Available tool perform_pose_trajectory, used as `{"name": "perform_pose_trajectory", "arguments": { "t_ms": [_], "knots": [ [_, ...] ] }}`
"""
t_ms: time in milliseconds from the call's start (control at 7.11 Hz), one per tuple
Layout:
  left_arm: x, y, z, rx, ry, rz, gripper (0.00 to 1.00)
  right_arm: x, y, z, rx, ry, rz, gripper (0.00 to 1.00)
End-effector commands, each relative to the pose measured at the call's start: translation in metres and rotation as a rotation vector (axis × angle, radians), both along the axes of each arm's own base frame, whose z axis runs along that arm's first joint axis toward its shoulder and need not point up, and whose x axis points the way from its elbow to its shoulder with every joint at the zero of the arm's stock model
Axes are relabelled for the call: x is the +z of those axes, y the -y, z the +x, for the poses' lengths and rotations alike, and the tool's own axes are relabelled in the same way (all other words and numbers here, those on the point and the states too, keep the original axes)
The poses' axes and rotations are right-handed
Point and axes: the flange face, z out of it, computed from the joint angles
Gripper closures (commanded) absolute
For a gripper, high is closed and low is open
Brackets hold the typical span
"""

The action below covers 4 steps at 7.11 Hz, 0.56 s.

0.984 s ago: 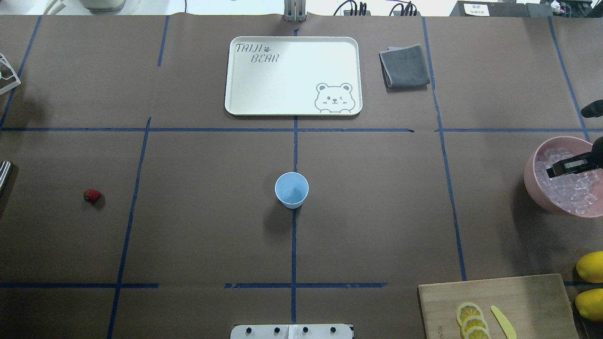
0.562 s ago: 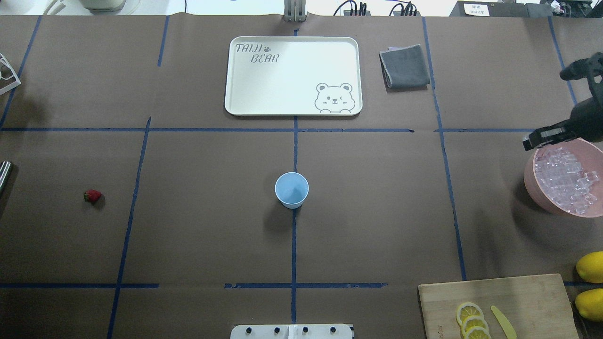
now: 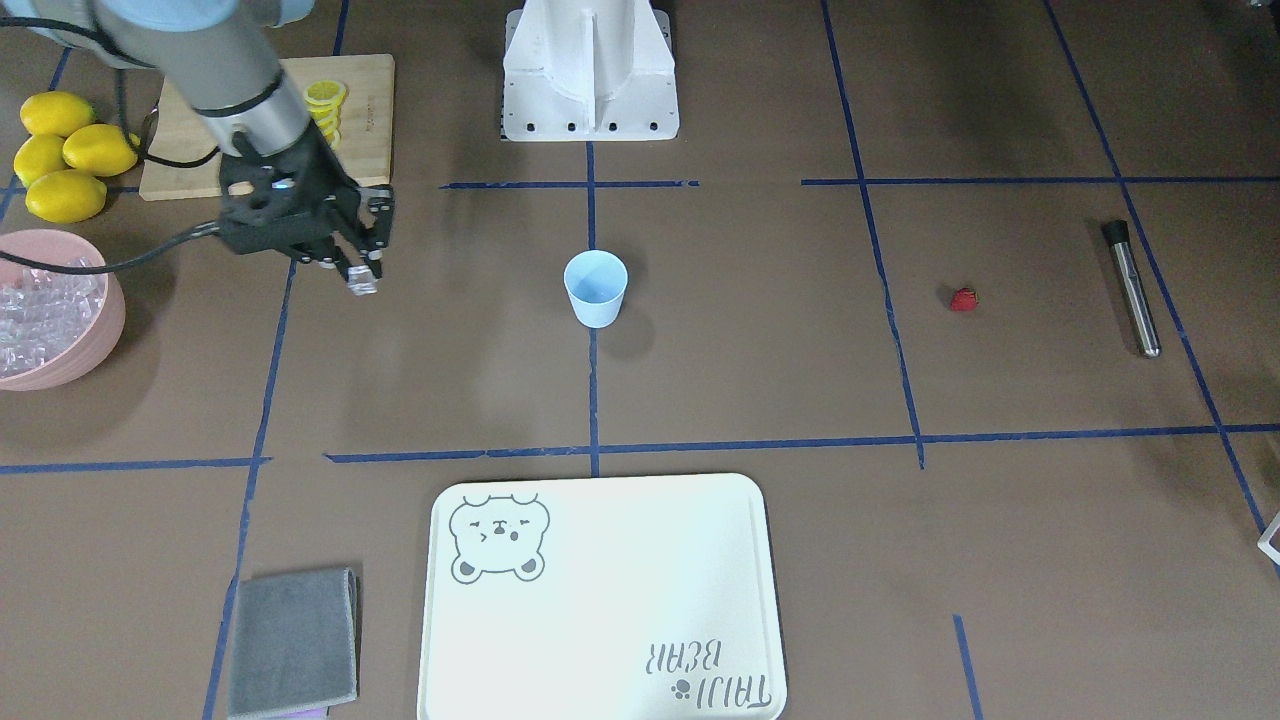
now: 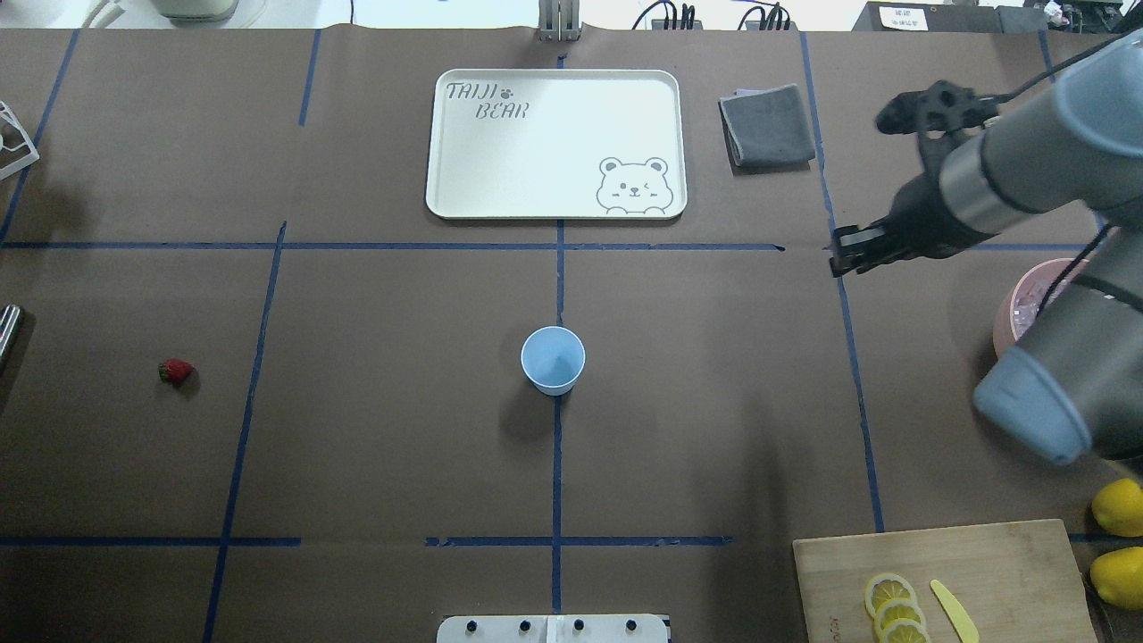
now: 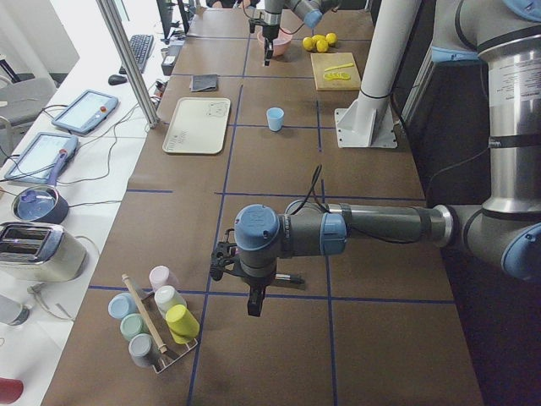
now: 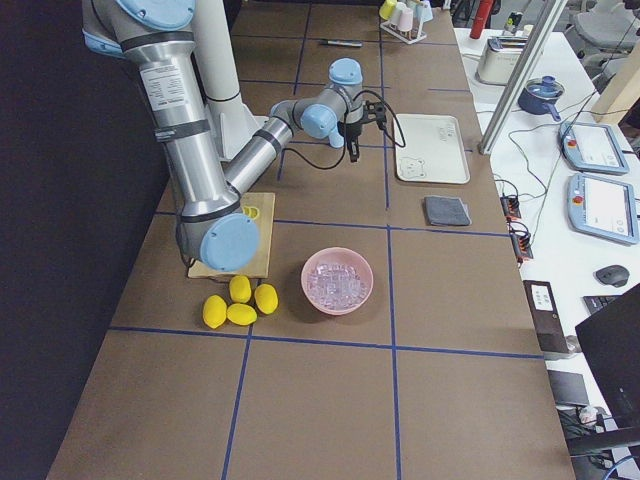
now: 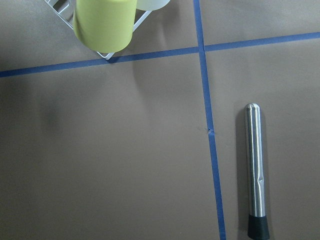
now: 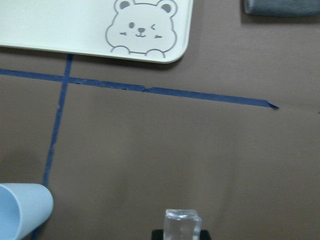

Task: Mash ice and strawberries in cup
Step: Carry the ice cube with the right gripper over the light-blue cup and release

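Observation:
The pale blue cup [image 4: 553, 359] stands upright at the table's middle; it also shows in the front view [image 3: 596, 288] and the right wrist view [image 8: 20, 210]. My right gripper [image 3: 358, 275] is shut on one clear ice cube [image 8: 183, 222] and holds it above the table, between the pink bowl [image 3: 112, 320] of ice [image 3: 40, 310] and the cup. In the overhead view the right gripper [image 4: 838, 254] is right of and beyond the cup. The strawberry [image 4: 176, 371] lies far left. My left gripper [image 5: 254, 309] shows only in the left side view; I cannot tell its state.
A steel muddler [image 7: 256, 170] lies on the table under the left wrist camera, near a rack of cups [image 5: 156, 326]. A white bear tray [image 4: 556, 143] and a grey cloth [image 4: 768, 125] lie at the far side. A cutting board [image 4: 946, 572] with lemon slices and whole lemons [image 3: 65, 150] sit near right.
My right gripper has risen out of the pink ice bowl and moved left and away from it towards the table's middle. The cup and the strawberry have not moved.

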Motion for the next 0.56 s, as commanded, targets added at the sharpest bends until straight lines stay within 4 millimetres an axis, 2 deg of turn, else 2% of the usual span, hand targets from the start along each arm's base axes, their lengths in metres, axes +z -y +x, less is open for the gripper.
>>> {"name": "perform_pose_trajectory", "arguments": {
  "t_ms": [0, 141, 422],
  "knots": [
    [0.000, 0.001, 0.001, 0.002, 0.000, 0.000, 0.00, -0.060, -0.038, -0.112, 0.076, -0.008, -0.035, 0.96],
    [0.001, 0.002, 0.000, 0.001, 0.000, 0.001, 0.00, -0.075, -0.052, -0.139, 0.107, -0.004, -0.036, 0.96],
    [0.001, 0.002, 0.000, 0.000, 0.000, 0.000, 0.00, -0.108, -0.046, -0.177, 0.130, 0.006, -0.071, 0.96]
  ]
}}
